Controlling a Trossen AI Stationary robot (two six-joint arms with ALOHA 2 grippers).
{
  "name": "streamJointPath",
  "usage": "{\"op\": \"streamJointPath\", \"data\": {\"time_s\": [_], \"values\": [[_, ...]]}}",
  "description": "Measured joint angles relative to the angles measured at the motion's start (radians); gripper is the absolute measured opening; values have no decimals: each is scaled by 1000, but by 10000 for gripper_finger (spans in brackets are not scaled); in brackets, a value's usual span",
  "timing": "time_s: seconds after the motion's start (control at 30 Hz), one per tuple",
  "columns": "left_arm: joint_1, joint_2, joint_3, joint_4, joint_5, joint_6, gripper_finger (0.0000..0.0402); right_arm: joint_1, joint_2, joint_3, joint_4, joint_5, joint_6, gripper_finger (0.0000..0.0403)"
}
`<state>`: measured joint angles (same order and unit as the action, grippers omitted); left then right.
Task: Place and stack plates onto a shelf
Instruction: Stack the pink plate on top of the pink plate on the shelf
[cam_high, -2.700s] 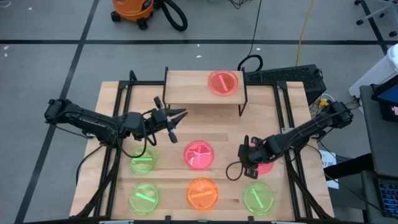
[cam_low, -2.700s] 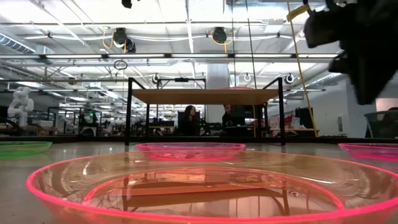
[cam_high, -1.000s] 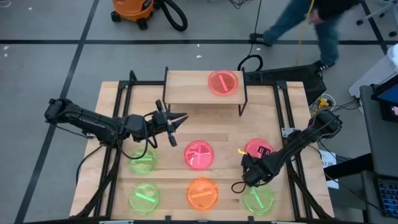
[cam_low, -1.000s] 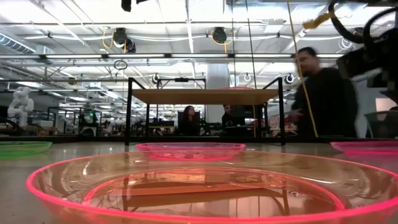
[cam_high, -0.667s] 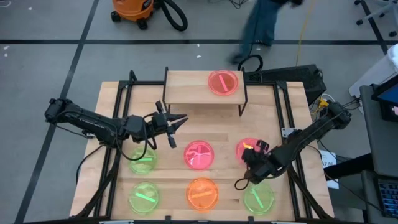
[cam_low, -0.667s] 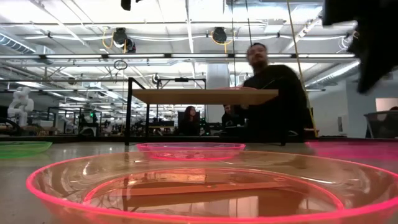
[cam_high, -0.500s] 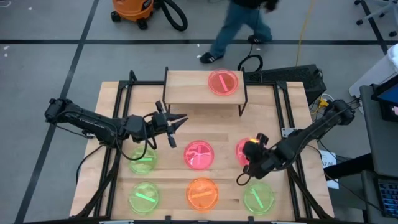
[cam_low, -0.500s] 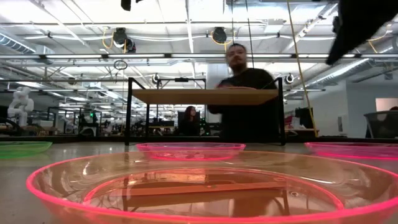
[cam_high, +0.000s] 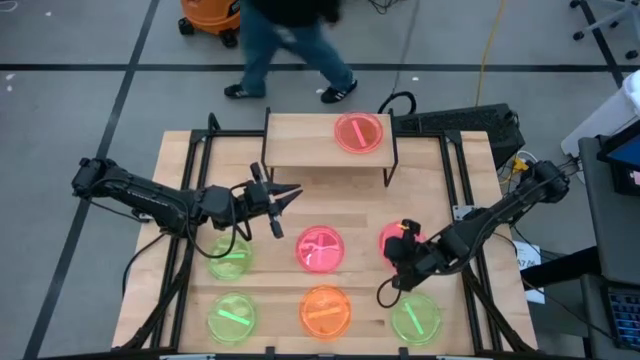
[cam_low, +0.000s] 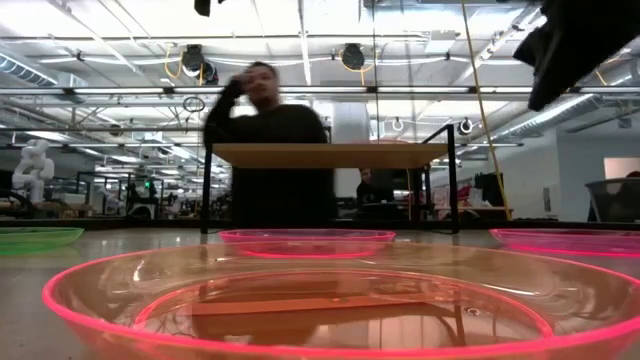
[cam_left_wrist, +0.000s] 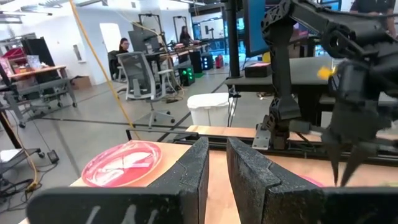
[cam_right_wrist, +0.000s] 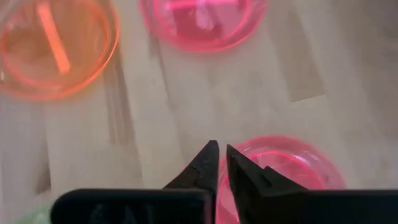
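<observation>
1. Moved since half a second ago: person (cam_high: 285, 35), walking behind the table (cam_high: 440, 180), now behind the shelf's left half. Right gripper (cam_right_wrist: 221, 149) shifted only slightly.
2. Left gripper (cam_high: 292, 189): held above the table left of centre, pointing right. Fingers drawn almost together, only a thin slit between them, nothing gripped.
3. Just beneath that arm, far green plate (cam_high: 230, 258) flat on the table. Near green plate (cam_high: 231, 318) in front of it, apart.
4. Shelf (cam_high: 300, 140) at the table's far edge, centre. Shelf plate (cam_high: 360, 132), pink, lying alone toward its right end.
5. Centre pink plate (cam_high: 319, 248) on the table, orange plate (cam_high: 325, 310) in front of it, not touching.
6. Right pink plate (cam_high: 392, 238) flat on the table, partly hidden under the right arm.
7. Right gripper above that plate's edge, clearly lifted off the table in the low view. Fingertips nearly meeting, holding nothing.
8. Right green plate (cam_high: 414, 320) at the front right, apart from the rest.
</observation>
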<state>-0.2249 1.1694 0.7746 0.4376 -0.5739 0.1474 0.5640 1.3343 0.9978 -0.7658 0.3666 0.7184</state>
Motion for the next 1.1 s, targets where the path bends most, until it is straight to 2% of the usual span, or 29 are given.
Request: {"op": "streamJointPath", "data": {"time_s": [0.27,0.4,0.8,1.1], "values": [[1,0,0,7,0,11,65,0,59,-49,17,-96,41,119],[1,0,0,7,0,11,65,17,68,-50,21,-136,71,149],[0,0,0,-27,0,-26,65,69,188,-50,25,-139,54,154],[0,0,0,-55,0,-45,65,75,199,-50,-66,-135,74,153]]}}
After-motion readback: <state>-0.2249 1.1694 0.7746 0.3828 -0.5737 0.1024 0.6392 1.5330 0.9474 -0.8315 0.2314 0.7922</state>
